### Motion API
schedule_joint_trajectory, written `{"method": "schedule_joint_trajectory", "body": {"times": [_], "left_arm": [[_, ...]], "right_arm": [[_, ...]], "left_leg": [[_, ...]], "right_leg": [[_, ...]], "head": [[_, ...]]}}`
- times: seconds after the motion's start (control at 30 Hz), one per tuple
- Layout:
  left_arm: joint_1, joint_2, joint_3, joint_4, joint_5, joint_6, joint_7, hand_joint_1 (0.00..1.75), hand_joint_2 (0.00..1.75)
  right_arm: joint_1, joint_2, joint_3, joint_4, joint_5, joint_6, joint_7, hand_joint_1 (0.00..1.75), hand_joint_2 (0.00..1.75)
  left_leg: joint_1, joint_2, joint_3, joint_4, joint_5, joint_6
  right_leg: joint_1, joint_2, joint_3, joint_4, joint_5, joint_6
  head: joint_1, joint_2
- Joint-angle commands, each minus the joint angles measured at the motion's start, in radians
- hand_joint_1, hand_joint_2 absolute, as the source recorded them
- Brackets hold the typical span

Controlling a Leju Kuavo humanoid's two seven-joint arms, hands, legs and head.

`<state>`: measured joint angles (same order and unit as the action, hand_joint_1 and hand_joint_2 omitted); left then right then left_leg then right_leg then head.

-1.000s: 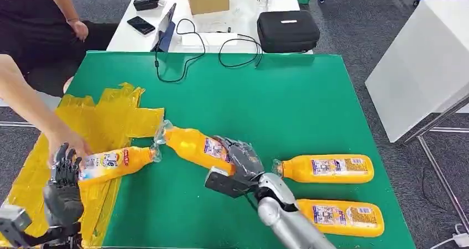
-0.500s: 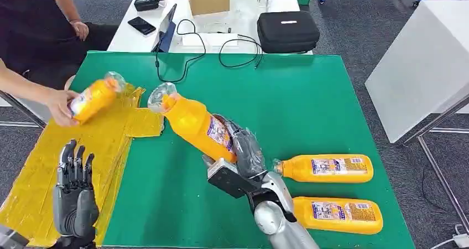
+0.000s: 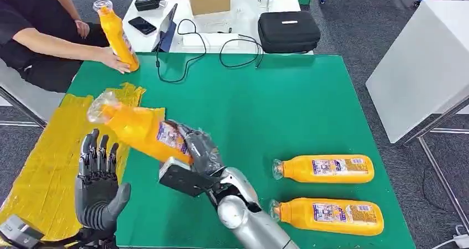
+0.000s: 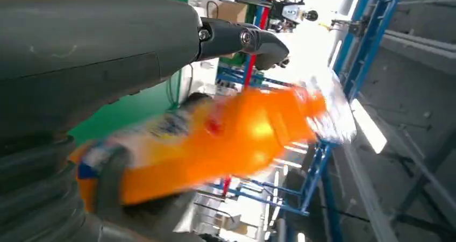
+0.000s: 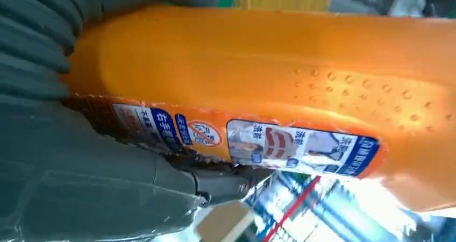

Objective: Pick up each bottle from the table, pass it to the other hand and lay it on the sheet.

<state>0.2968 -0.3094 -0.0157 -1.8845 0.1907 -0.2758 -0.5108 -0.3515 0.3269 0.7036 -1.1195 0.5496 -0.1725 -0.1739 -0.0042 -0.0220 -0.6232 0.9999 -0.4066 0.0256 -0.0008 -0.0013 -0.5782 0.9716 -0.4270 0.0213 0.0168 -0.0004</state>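
- Held bottle [image 3: 145,131]: orange juice bottle with a printed label, carried clear of the green worktop [image 3: 287,105]. Its long axis is tilted, with the clear cap end raised toward 10 o'clock and the base low toward 4 o'clock.
- Right hand [image 3: 200,149]: fingers are clamped around the base half of the held bottle. In the right wrist view the label is seen pressed against the grey fingers [image 5: 107,188].
- Left hand [image 3: 99,185]: palm is raised and the fingers are apart, with nothing in them. It stands just below the cap end of the held bottle, not touching it. In the left wrist view the bottle is seen blurred beyond the thumb [image 4: 236,37].
- Deciding relation: the free neck half of the held bottle lies at about 1 o'clock from the left hand. The left hand is judged the nearer to that half, so the handover is expected there.
- Yellow sheet [image 3: 50,160]: spread at the 9 o'clock edge of the worktop, beside the left hand; no bottle lies on it.
- Waiting bottles: one [image 3: 323,169] at 4 o'clock, a second [image 3: 327,217] just nearer the robot, both lying flat with caps toward 9 o'clock.
- Person's hand [image 3: 113,61]: at 11 o'clock, holding another orange bottle [image 3: 116,34] upright at the worktop's far corner.
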Motion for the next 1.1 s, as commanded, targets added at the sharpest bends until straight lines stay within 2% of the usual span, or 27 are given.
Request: {"method": "schedule_joint_trajectory", "body": {"times": [0.03,0.2,0.4,0.47,0.5,0.73,0.87,0.9,1.1], "left_arm": [[-0.021,0.045,-0.005,0.054,0.013,0.004,-0.006,0.0,1.75],[-0.021,0.044,-0.003,0.053,0.014,0.002,-0.006,0.0,1.75],[0.002,0.029,0.039,0.041,0.026,-0.002,-0.017,0.0,1.75],[-0.006,0.03,0.041,0.053,0.032,-0.002,-0.011,0.0,1.75],[-0.009,0.032,0.04,0.058,0.035,-0.001,-0.01,0.0,1.75],[-0.012,0.033,0.039,0.061,0.036,0.0,-0.01,0.0,1.75],[-0.012,0.033,0.039,0.061,0.036,0.0,-0.01,0.0,1.75],[-0.012,0.033,0.039,0.061,0.036,0.0,-0.01,0.0,1.75],[-0.016,0.045,0.077,0.097,0.063,0.014,0.012,0.0,1.75]], "right_arm": [[-0.105,0.022,0.26,0.182,-0.075,-0.031,0.029,1.75,1.75],[-0.111,0.022,0.278,0.189,-0.084,-0.039,0.037,1.75,1.75],[-0.093,0.022,0.533,0.198,-0.114,-0.036,0.055,1.75,1.75],[-0.142,0.022,0.59,0.238,-0.123,-0.033,0.035,1.75,1.75],[-0.153,0.022,0.589,0.25,-0.135,-0.031,0.023,1.75,1.75],[-0.164,0.022,0.586,0.258,-0.146,-0.027,0.014,1.75,1.75],[-0.164,0.022,0.586,0.258,-0.146,-0.027,0.014,1.75,1.75],[-0.164,0.022,0.586,0.258,-0.146,-0.027,0.014,1.75,1.75],[-0.161,0.022,0.669,0.225,-0.062,-0.025,-0.005,1.75,1.75]], "left_leg": [[0.0,0.006,0.005,-0.001,-0.002,-0.002],[0.0,0.003,0.004,-0.001,-0.001,-0.002],[0.0,0.006,0.006,-0.001,-0.002,-0.002],[0.0,0.004,0.003,-0.002,-0.001,-0.001],[0.0,0.005,0.006,-0.001,-0.002,-0.002],[0.0,0.001,0.002,-0.001,0.0,-0.001],[0.0,0.002,0.006,-0.001,-0.002,-0.002],[0.0,0.001,0.003,-0.001,0.0,-0.001],[0.0,0.002,0.007,-0.002,-0.002,-0.002]], "right_leg": [[0.0,0.004,0.004,-0.001,-0.001,0.0],[0.0,0.002,0.004,-0.001,-0.001,0.0],[0.0,0.004,0.005,-0.002,-0.001,0.0],[0.0,0.002,0.002,-0.001,0.0,0.0],[0.0,0.003,0.005,-0.002,-0.001,0.0],[0.0,0.0,0.002,-0.001,0.0,0.0],[0.0,-0.001,0.006,-0.002,-0.002,0.0],[0.0,-0.001,0.002,-0.001,-0.001,0.0],[0.0,0.0,0.006,-0.002,-0.002,0.0]], "head": [[0.0,0.0],[0.0,0.0],[0.001,0.0],[0.0,0.0],[0.0,0.0],[0.0,0.0],[0.0,0.0],[0.0,0.0],[0.0,0.0]]}}
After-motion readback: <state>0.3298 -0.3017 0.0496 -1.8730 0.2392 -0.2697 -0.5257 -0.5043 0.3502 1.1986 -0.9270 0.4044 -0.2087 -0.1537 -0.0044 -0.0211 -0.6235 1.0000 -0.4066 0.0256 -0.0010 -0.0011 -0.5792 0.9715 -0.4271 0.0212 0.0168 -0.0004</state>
